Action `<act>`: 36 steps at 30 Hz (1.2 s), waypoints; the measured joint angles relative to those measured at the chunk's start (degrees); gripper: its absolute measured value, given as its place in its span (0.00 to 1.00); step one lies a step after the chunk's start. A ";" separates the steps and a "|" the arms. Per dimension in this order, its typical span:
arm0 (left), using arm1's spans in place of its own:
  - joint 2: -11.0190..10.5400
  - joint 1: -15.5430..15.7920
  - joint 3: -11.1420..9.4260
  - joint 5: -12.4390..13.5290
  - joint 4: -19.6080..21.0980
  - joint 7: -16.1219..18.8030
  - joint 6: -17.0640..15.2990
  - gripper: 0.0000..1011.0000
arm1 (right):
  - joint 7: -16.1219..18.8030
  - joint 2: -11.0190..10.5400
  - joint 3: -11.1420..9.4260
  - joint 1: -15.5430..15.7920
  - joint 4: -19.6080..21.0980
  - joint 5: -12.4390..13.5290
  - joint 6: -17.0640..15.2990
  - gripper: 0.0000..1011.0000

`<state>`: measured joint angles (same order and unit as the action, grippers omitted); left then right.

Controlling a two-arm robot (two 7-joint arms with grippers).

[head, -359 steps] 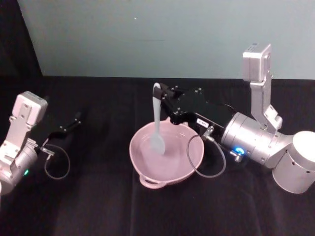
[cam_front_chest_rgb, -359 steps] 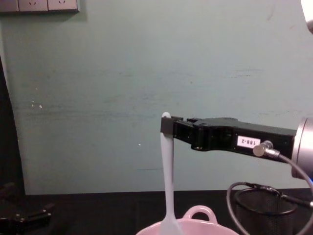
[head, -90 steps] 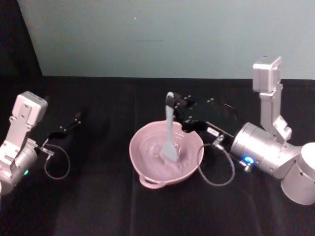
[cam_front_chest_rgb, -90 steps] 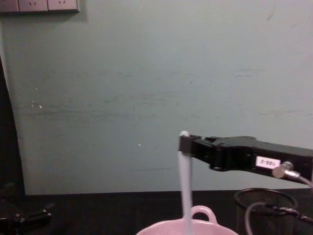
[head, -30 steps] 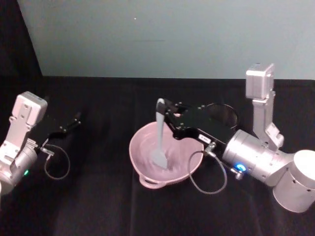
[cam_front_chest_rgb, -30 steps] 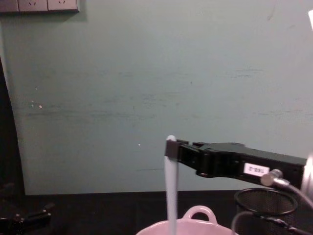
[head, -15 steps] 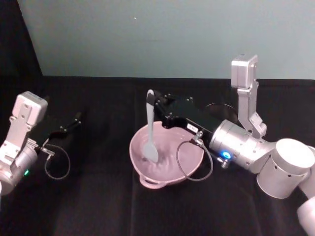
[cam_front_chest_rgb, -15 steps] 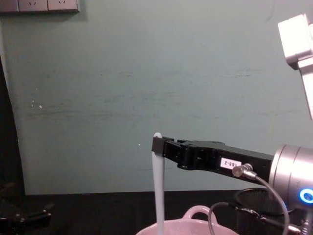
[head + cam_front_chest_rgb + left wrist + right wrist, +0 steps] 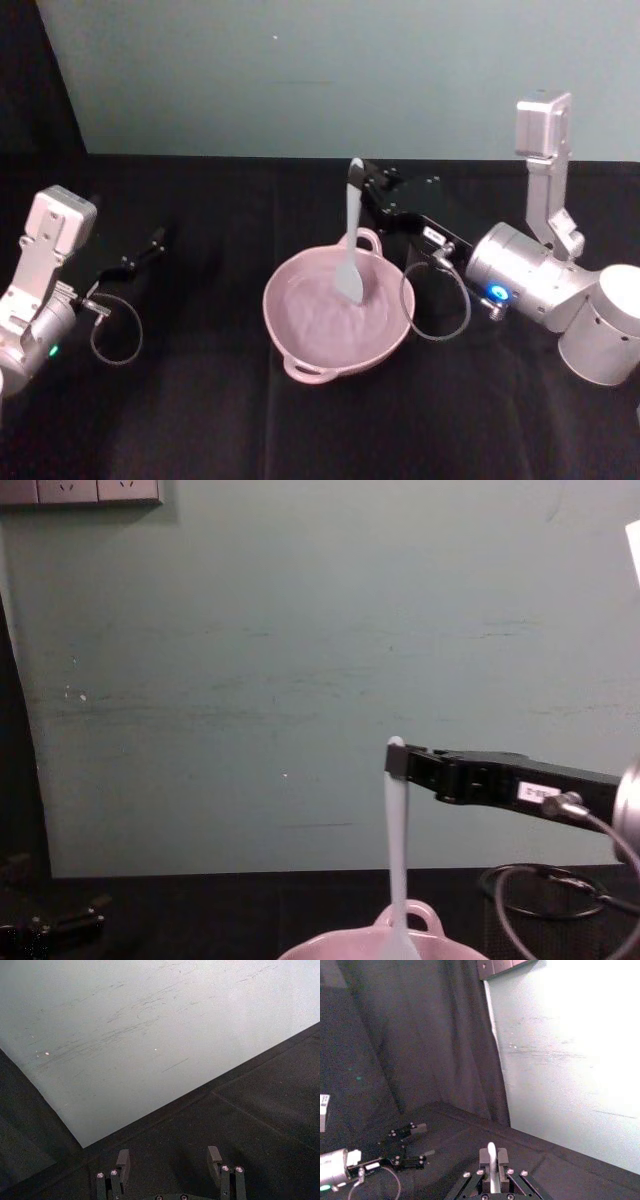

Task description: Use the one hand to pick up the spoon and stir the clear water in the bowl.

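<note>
Head view: long black right gripper (image 9: 362, 183), fingers clamped on handle tip of slim white plastic spoon (image 9: 350, 235). Flat head dips into far side of pale pink rounded bowl (image 9: 280, 300) on black worktop (image 9: 200, 420). Left gripper (image 9: 152, 243) parked far left.
Left wrist view: its fingers (image 9: 122, 1160) spread, empty.
Right wrist view: spoon (image 9: 491, 1157) pinched centrally.
Chest view: spoon (image 9: 397, 850) near upright. Advice: slow circles, head submerged, clear of bowl wall.

Pale pink on the bowl (image 9: 300, 340), white on the spoon (image 9: 351, 240), black on the right hand (image 9: 362, 180), white on its label (image 9: 537, 792). Black across the worktop (image 9: 200, 410), pale teal on the wall (image 9: 300, 70).
</note>
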<state>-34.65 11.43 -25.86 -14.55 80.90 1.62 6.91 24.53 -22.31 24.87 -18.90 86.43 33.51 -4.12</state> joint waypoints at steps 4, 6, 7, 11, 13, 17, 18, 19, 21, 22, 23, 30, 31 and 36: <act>0.00 0.00 0.00 0.00 0.00 0.00 0.00 1.00 | -0.59 -1.36 -0.65 1.39 1.99 -0.14 -0.42 0.10; 0.00 0.00 0.00 0.00 0.00 0.00 0.00 1.00 | -0.77 -1.97 -0.82 2.27 3.36 -0.21 -0.78 0.10; 0.00 0.00 0.00 0.00 0.00 0.00 0.00 1.00 | -0.84 -2.15 -0.83 2.58 3.90 -0.22 -0.92 0.10; 0.00 0.00 0.00 0.00 0.00 0.00 0.00 1.00 | -0.88 -2.72 -0.54 3.86 6.26 -0.42 -1.46 0.10; 0.00 0.00 0.00 0.00 0.00 0.00 0.00 1.00 | -0.87 -2.80 0.01 4.48 7.54 -0.54 -1.71 0.10; 0.00 0.00 0.00 0.00 0.00 0.00 0.00 1.00 | -0.62 -2.41 1.09 5.03 8.61 -0.61 -1.86 0.10; 0.00 0.00 0.00 0.00 0.00 0.00 0.00 1.00 | -0.50 -2.10 1.50 5.09 8.67 -0.61 -1.85 0.10; 0.00 0.00 0.00 0.00 0.00 0.00 0.00 1.00 | -0.50 -2.10 1.50 5.09 8.67 -0.61 -1.85 0.10; 0.00 0.00 0.00 0.00 0.00 0.00 0.00 1.00 | -0.24 -1.57 2.01 5.09 8.62 -0.59 -1.75 0.10; 0.00 0.00 0.00 0.00 0.00 0.00 0.00 1.00 | -0.20 -1.25 2.23 5.04 8.44 -0.56 -1.60 0.10; 0.00 0.00 0.00 0.00 0.00 0.00 0.00 1.00 | -0.20 -1.12 2.31 5.00 8.32 -0.54 -1.51 0.10; 0.00 0.00 0.00 0.00 0.00 0.00 0.00 1.00 | -0.22 -0.64 2.48 4.85 7.99 -0.41 -0.96 0.10; 0.00 0.00 0.00 0.00 0.00 0.00 0.00 1.00 | -0.23 -0.65 2.44 4.87 8.01 -0.35 -0.90 0.10; 0.00 0.00 0.00 0.00 0.00 0.00 0.00 1.00 | -0.25 -0.68 2.12 5.06 8.34 -0.02 -0.53 0.10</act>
<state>-34.65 11.43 -25.86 -14.55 80.90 1.62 6.91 24.28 -22.99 26.99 -13.84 94.77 33.49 -4.65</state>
